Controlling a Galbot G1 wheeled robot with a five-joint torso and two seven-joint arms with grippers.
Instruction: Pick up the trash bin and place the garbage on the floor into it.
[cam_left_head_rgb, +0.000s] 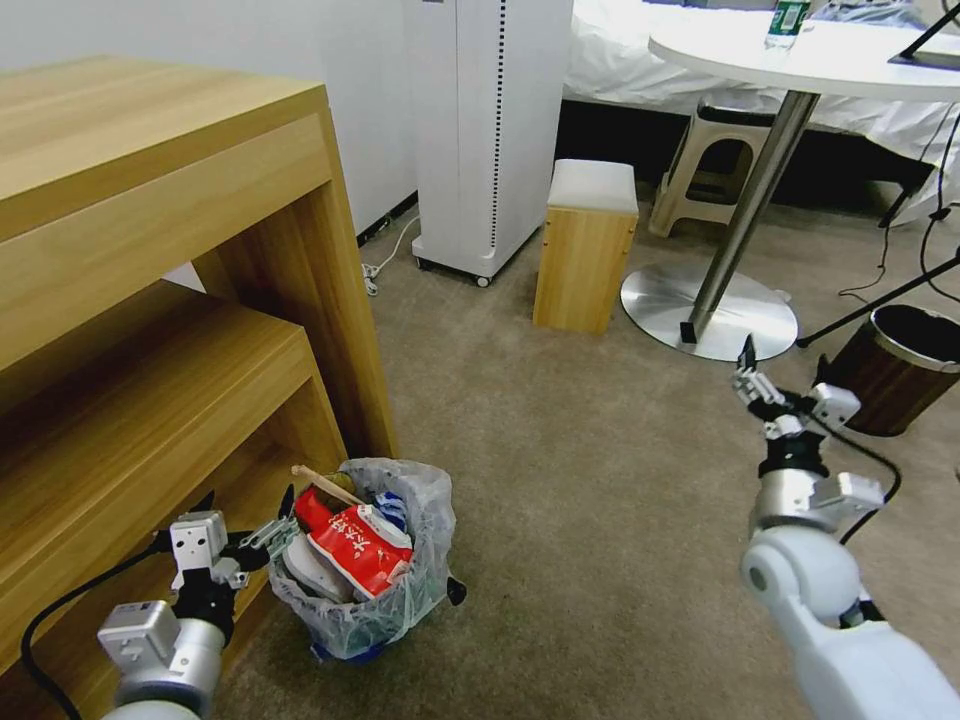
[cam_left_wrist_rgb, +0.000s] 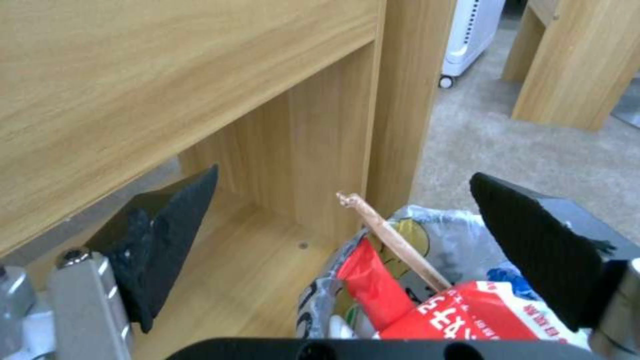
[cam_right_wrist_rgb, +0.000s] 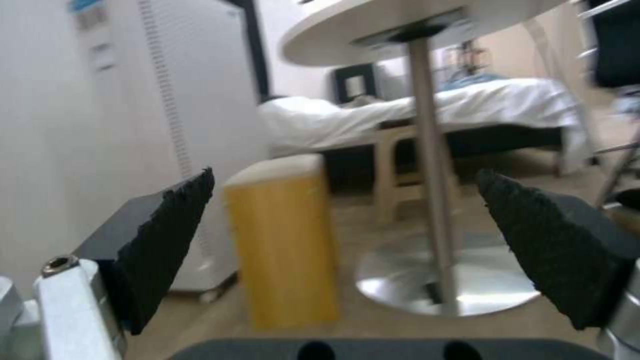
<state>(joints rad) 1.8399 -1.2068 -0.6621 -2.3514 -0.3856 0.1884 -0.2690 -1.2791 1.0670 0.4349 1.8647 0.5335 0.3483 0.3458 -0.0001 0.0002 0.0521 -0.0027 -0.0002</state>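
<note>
The trash bin (cam_left_head_rgb: 428, 560), small and blue at the base, with a crinkly clear bag over its rim, stands on the carpet beside the wooden shelf unit. Garbage fills it: a red wrapper (cam_left_head_rgb: 358, 550), a wooden stick (cam_left_head_rgb: 325, 484) poking up, and a white slipper (cam_left_head_rgb: 303, 578). My left gripper (cam_left_head_rgb: 246, 500) is open just left of the bin, one finger close to the bag's rim. From the left wrist, the open left gripper (cam_left_wrist_rgb: 343, 175) faces the shelf opening, with the bag (cam_left_wrist_rgb: 437, 227), stick (cam_left_wrist_rgb: 393, 240) and wrapper (cam_left_wrist_rgb: 467, 310) low between the fingers. My right gripper (cam_left_head_rgb: 785, 365) hangs open and empty above the carpet at mid right, as the right wrist view of the gripper (cam_right_wrist_rgb: 347, 172) confirms.
The wooden shelf unit (cam_left_head_rgb: 150, 300) takes up the left side. Ahead stand a white tower appliance (cam_left_head_rgb: 490, 130), a small wooden stool (cam_left_head_rgb: 585, 250), and a round table's steel base (cam_left_head_rgb: 710, 310). A dark brown bin (cam_left_head_rgb: 900, 365) and cables lie at the right. Bare carpet spreads across the middle.
</note>
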